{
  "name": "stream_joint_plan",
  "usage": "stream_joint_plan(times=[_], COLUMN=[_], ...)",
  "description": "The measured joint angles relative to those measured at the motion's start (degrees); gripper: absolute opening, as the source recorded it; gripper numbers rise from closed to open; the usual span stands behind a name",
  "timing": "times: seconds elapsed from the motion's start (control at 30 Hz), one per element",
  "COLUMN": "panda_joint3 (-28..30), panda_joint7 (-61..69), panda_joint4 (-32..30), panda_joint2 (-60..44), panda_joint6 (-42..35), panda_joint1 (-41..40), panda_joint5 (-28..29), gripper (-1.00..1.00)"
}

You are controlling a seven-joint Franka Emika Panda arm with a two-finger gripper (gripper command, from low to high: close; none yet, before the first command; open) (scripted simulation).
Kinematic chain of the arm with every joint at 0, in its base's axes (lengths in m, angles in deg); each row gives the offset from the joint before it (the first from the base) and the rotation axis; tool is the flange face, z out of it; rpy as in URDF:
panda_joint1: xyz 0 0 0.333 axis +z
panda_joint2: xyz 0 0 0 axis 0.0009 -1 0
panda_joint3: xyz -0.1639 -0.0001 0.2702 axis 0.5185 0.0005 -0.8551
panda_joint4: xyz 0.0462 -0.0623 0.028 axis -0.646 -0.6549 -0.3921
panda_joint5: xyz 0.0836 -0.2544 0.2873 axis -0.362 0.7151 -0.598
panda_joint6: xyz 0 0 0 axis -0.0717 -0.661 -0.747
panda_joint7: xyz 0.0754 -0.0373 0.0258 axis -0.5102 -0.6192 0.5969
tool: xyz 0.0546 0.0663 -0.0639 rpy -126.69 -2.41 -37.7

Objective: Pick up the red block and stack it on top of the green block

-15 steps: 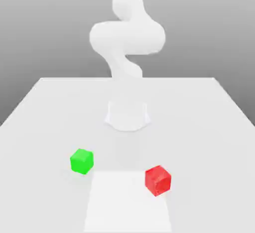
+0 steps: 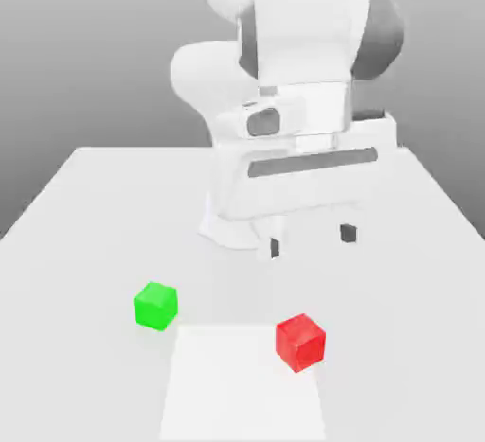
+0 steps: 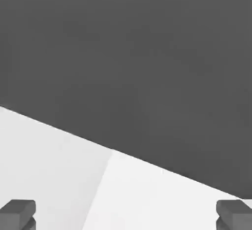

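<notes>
Red block (image 2: 300, 342) sits apart from green block (image 2: 155, 305), pincer (image 2: 312, 241) spread above.

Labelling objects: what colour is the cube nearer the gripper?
Red: the red block, clearest in the exterior view.

arm (image 2: 284, 14) cut off at top edge, fingertips (image 3: 18, 213) cropped

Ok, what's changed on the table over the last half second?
The arm has swung its hand forward into the exterior view; the tool now hangs open above the table, holding nothing. The red block and green block have not moved.
</notes>
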Motion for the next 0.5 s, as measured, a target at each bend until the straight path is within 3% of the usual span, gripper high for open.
stream_joint_plan(times=[0.13,0.33,0.37,0.5], panda_joint3=[-0.80,-0.62,-0.61,-0.63], panda_joint7=[1.77,1.69,1.68,1.56], panda_joint4=[-4.56,-3.55,-3.37,-3.37], panda_joint2=[-8.30,-20.69,-22.06,-22.06], panda_joint6=[5.56,15.96,17.13,17.09], panda_joint1=[1.04,1.23,1.24,1.21], panda_joint5=[2.03,2.78,2.78,2.90], gripper=[0.00,0.00,-1.00,-1.00])
